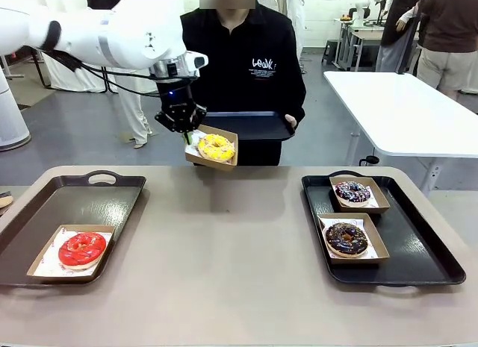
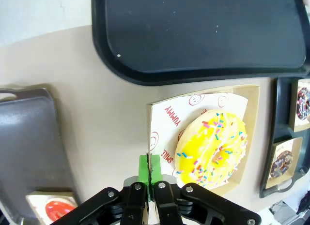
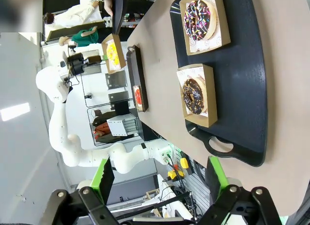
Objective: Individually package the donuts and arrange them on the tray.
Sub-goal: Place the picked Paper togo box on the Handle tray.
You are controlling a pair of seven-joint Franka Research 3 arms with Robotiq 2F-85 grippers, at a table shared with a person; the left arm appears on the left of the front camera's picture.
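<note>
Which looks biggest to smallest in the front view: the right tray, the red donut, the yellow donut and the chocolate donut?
1. Right tray, by far the largest.
2. Red donut.
3. Chocolate donut, close to the red one, so that order is unsure.
4. Yellow donut, though it is held up farther from the camera, which may shrink it.

Yellow donut (image 1: 216,146) rides airborne in its box; red donut (image 1: 82,249), chocolate donut (image 1: 346,238) and sprinkled donut (image 1: 352,191) sit boxed on trays.

My counter (image 1: 224,257) carries two dark trays: one at nine o'clock (image 1: 45,220), one at three o'clock (image 1: 418,242). Something pale, perhaps, sits at its far-left edge (image 1: 4,201).
</note>
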